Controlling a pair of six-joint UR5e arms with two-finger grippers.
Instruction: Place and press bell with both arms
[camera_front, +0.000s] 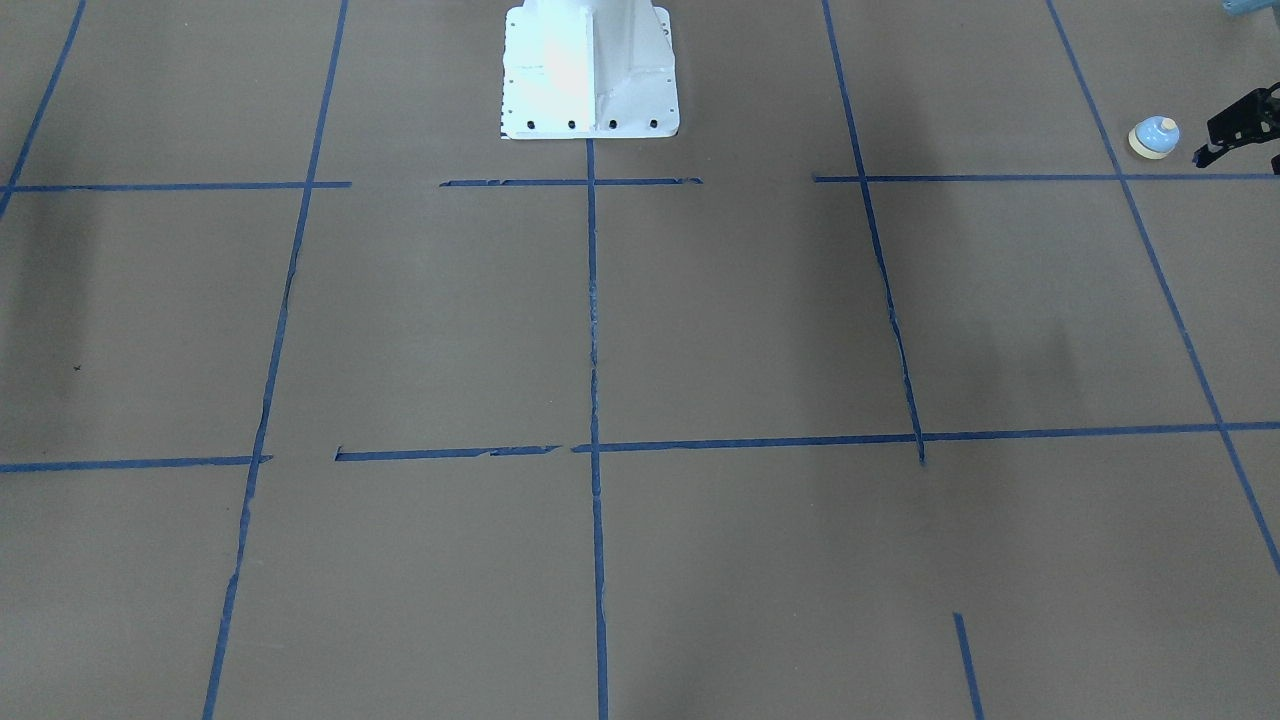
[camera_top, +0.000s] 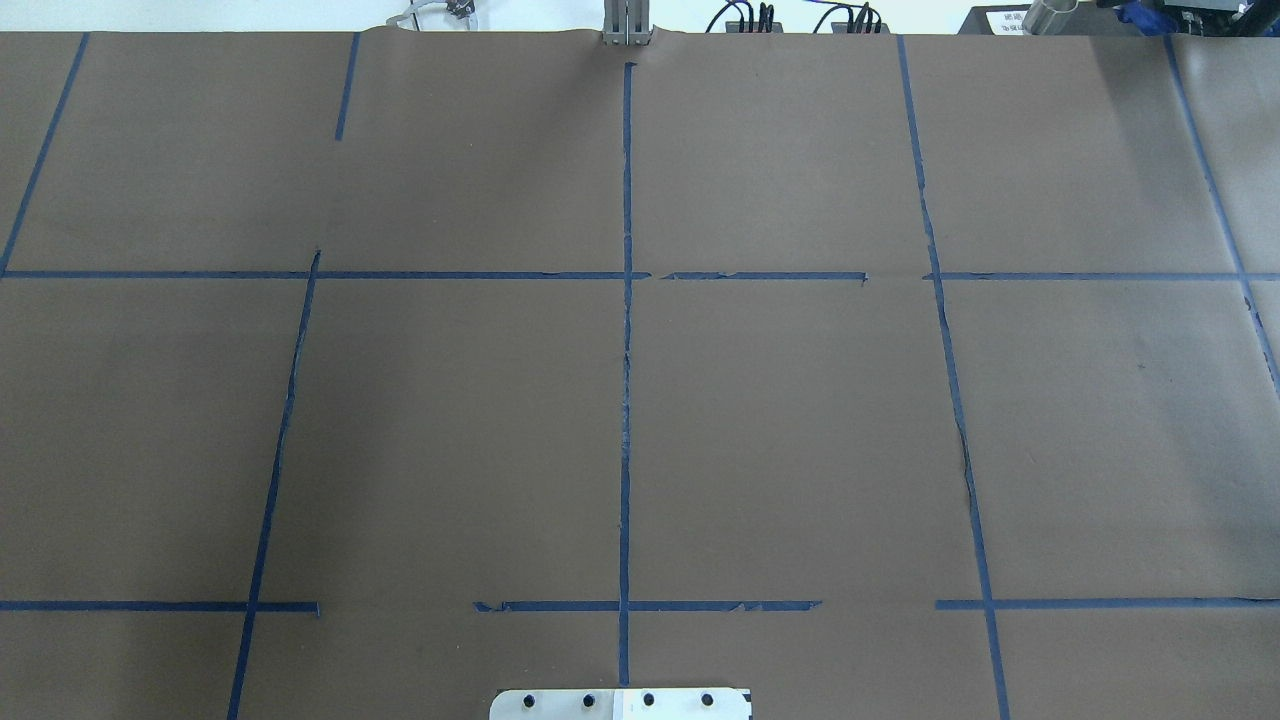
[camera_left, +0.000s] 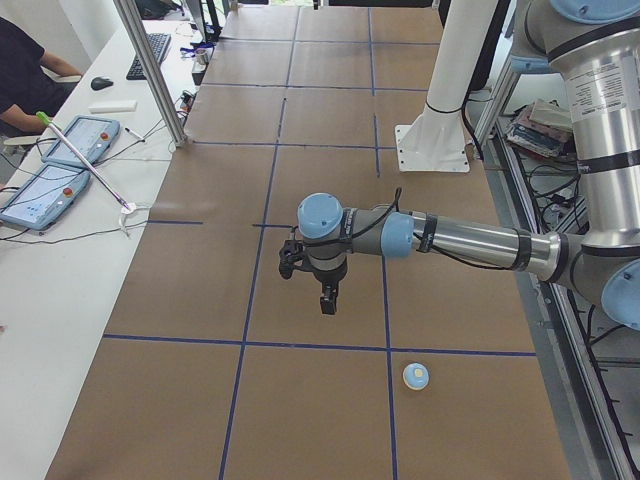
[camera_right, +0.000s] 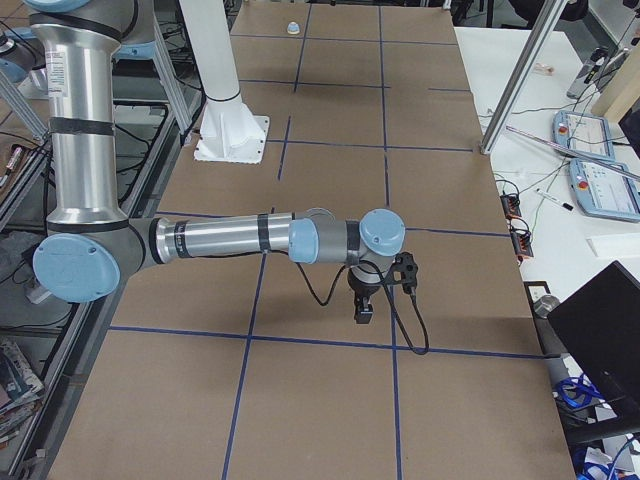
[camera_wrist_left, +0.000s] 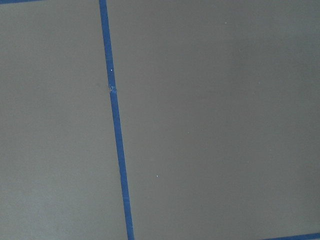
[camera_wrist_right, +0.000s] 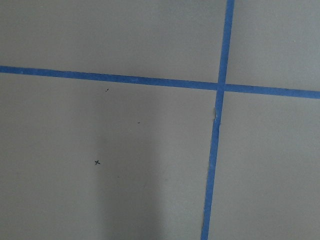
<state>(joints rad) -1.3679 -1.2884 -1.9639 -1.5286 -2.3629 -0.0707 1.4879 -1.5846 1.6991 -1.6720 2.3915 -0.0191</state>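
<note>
The bell (camera_front: 1154, 137), light blue with a cream base and button, stands upright on the brown table near the robot's left end. It also shows in the exterior left view (camera_left: 416, 376) and, far off, in the exterior right view (camera_right: 293, 27). My left gripper (camera_left: 325, 298) hangs above the table, apart from the bell; a black part of it (camera_front: 1237, 127) shows at the front view's right edge beside the bell. I cannot tell whether it is open or shut. My right gripper (camera_right: 364, 308) hangs above the table's other end, its state unclear. Both wrist views show only table and tape.
The white pedestal (camera_front: 590, 70) stands at the robot's side of the table. Blue tape lines (camera_top: 626, 400) grid the brown surface. A side desk with tablets (camera_left: 60, 165), a metal post (camera_left: 150, 70) and a seated person lie beyond the table's far edge.
</note>
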